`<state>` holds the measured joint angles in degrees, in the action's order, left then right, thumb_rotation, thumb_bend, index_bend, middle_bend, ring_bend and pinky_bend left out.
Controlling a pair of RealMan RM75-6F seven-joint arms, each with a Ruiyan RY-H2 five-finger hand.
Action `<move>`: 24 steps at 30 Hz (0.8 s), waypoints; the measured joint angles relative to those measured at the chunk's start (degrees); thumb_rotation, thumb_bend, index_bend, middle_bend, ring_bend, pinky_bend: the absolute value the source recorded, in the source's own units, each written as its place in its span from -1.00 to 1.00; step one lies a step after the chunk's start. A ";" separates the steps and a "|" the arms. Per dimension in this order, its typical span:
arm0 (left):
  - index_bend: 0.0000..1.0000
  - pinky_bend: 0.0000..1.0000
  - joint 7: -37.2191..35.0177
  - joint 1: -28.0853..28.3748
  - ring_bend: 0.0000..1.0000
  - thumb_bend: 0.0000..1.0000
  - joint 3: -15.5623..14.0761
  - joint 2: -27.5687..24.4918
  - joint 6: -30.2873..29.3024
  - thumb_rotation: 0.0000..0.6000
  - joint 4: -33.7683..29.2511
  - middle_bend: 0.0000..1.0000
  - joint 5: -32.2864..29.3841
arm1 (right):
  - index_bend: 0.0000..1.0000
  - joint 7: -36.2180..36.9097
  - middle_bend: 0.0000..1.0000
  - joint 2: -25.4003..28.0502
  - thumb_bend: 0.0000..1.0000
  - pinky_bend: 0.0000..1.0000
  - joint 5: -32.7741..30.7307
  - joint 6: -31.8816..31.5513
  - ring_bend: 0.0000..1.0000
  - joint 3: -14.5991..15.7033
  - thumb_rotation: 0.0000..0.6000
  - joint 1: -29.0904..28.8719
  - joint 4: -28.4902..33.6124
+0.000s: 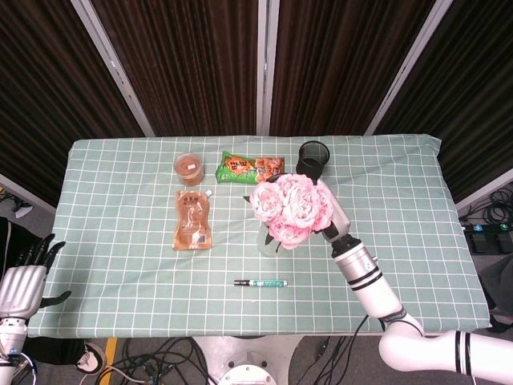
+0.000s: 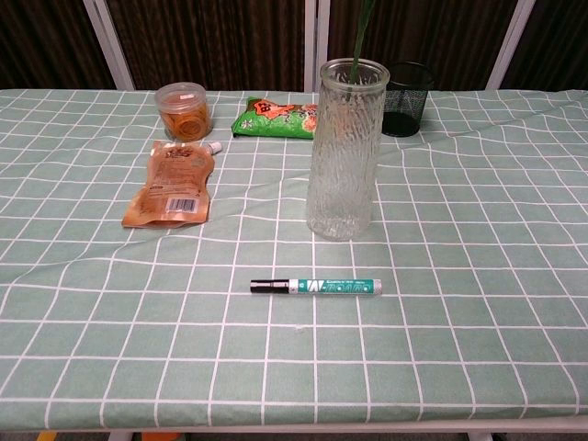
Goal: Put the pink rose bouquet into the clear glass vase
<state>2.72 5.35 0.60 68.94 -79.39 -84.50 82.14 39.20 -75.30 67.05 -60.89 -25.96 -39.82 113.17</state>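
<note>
The right hand (image 1: 330, 218) grasps the bouquet (image 1: 290, 207) above the vase (image 2: 343, 147), a green stem dipping into its mouth. The left hand (image 1: 22, 285) hangs released, fingers apart, off the table's (image 1: 120, 265) corner.

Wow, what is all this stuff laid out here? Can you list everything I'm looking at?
pink rose bouquet: one, pink blooms with green stems, held above the vase, stem tip at its mouth
clear glass vase: one, clear, upright at the table's middle
marker pen: one, green and white with black cap, lying in front of the vase
orange pouch: one, lying flat, left of the vase
round tub: one, clear with orange contents, back left
green snack bag: one, behind the vase
mesh cup: one, black, back right
tablecloth: one, green with white checks
left hand: silver and black, off the table's left edge, holds nothing
right hand: mostly hidden behind the blooms, holds the bouquet
</note>
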 measured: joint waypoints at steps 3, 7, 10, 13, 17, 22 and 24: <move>-0.76 -0.72 -0.32 -0.02 -1.00 -1.00 0.06 0.08 0.21 1.00 0.49 -1.00 -0.33 | 0.26 0.53 -0.10 -1.08 -0.58 -0.25 -0.02 0.55 -0.49 0.33 1.00 -0.27 -1.91; -0.76 -0.72 -0.74 -0.11 -1.00 -1.00 0.04 0.08 0.36 1.00 0.89 -1.00 -0.49 | 0.24 1.48 -0.10 -3.14 -0.60 -0.25 -0.17 1.28 -0.49 0.91 1.00 -0.63 -5.71; -0.76 -0.72 -0.94 -0.30 -1.00 -1.00 -0.01 -0.10 0.21 1.00 0.93 -1.00 -0.52 | 0.15 3.07 -0.11 -4.72 -0.65 -0.25 -0.53 2.67 -0.50 1.36 1.00 -0.99 -9.11; -0.76 -0.72 -1.29 -0.32 -1.00 -1.00 0.13 -0.16 0.29 1.00 1.18 -1.00 -0.79 | -0.07 6.08 -0.15 -5.74 -0.71 -0.31 -0.66 5.18 -0.55 1.68 1.00 -1.39 -12.11; -0.76 -0.72 -1.52 -0.42 -1.00 -1.00 0.20 -0.17 0.26 1.00 1.35 -1.00 -0.94 | -0.17 10.10 -0.21 -6.87 -0.79 -0.42 0.82 8.24 -0.62 2.31 1.00 -1.93 -15.94; -0.76 -0.72 -1.83 -0.47 -1.00 -1.00 0.18 0.03 0.47 1.00 1.75 -1.00 -1.10 | -0.67 12.83 -0.49 -7.45 -0.99 -0.79 5.05 10.25 -0.89 3.57 1.00 -2.46 -18.96; -0.76 -0.72 -1.89 -0.53 -1.00 -1.00 0.16 0.05 0.40 1.00 1.82 -1.00 -1.06 | -0.95 13.87 -0.74 -7.05 -1.00 -0.97 7.56 10.71 -1.00 4.17 1.00 -2.63 -19.45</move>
<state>0.83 4.82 0.77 68.98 -79.00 -82.69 81.08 53.07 -82.34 74.61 -50.18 -21.79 -42.45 93.72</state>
